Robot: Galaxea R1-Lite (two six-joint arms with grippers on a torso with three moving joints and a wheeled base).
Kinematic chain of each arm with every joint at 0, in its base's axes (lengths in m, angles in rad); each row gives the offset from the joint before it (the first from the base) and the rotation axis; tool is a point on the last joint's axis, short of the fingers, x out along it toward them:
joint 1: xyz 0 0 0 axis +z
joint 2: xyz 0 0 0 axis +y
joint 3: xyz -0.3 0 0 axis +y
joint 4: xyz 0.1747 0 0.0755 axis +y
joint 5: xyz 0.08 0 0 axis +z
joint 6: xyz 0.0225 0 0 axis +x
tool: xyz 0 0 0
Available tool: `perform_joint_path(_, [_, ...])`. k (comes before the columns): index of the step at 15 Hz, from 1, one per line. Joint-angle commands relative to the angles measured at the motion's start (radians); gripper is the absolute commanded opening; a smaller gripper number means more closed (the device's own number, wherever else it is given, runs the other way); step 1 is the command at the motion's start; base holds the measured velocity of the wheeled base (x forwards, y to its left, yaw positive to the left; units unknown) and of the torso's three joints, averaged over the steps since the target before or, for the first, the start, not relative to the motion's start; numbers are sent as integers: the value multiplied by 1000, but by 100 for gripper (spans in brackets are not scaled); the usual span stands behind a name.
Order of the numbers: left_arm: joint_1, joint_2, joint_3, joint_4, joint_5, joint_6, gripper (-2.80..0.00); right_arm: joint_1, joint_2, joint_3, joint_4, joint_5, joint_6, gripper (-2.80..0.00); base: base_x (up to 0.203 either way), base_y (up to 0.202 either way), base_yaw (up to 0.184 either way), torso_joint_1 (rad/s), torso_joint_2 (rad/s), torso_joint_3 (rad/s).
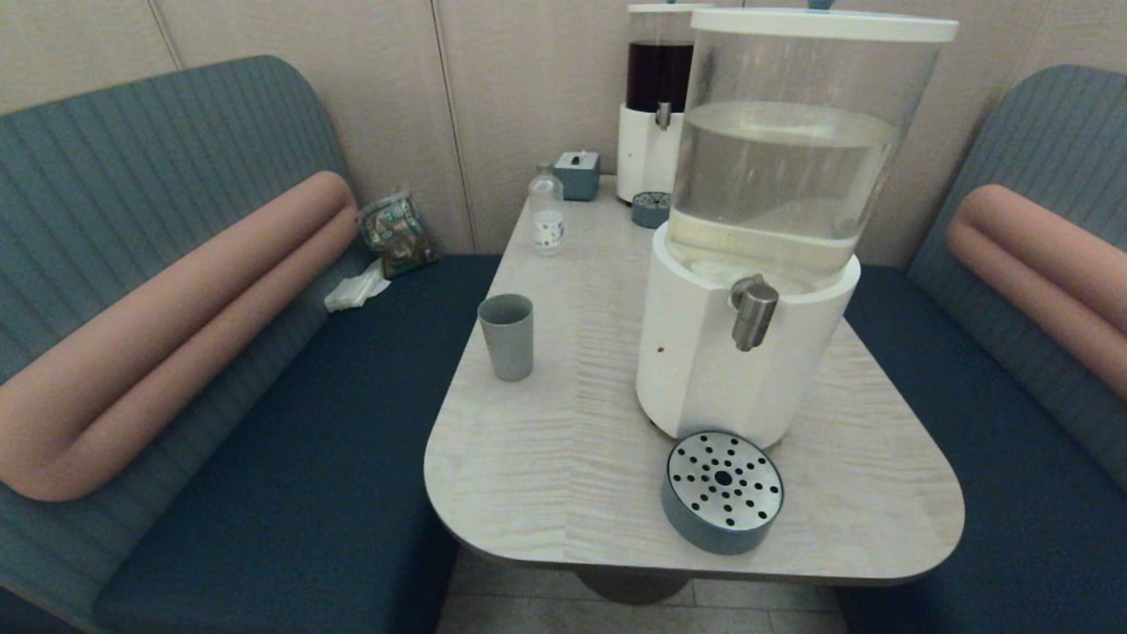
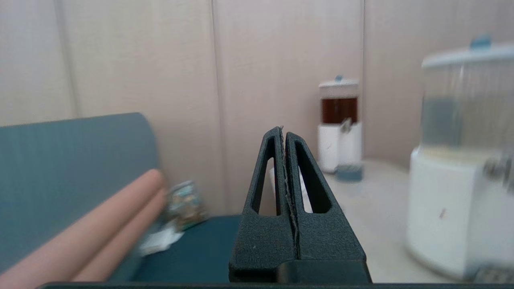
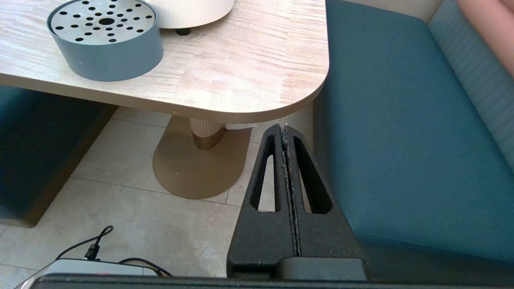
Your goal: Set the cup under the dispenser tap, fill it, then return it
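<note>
Item: small matte grey-blue tapered cup [image 1: 506,336], no handle. Stands upright and apparently empty on the pale wood-grain desk [image 1: 546,458], toward its left side, well apart from the dispenser and touched by nothing.

Item: short brushed-metal dispenser tap [image 1: 753,313] with round knob, projecting from the white base of the large clear tank of pale liquid [image 1: 784,176]. Nothing stands beneath it; the round grey drip tray with perforated metal top [image 1: 722,491] sits on the desk below and in front of it.

Item: left hand [image 2: 284,132]. Fingers pressed together, holding nothing; raised near the left bench, facing the wall and the dispensers.

Item: right hand [image 3: 284,130]. Fingers pressed together, empty; low beside the desk's near right corner, over the tiled floor.

Step in hand: judged the opening one, with the cup not yet grasped. The next move calls for the nearer left hand to open, descend around the cup and carry it upright onto the tray under the tap.

Views compared: only the head view shows the cup, and neither hand appears there. The left wrist view shows a pale blurred shape behind the fingers, possibly the clear plastic bottle [image 1: 547,216]. Only the right wrist view shows the floor cables.
</note>
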State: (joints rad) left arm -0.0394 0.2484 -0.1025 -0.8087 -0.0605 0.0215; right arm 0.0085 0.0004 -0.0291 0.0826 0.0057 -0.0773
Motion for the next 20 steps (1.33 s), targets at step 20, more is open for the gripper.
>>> perform_joint_path(20, [39,-248,99,809,48,-11,-280,1,-5,0,0,0,-1,-280,0,0,0,0,0,0])
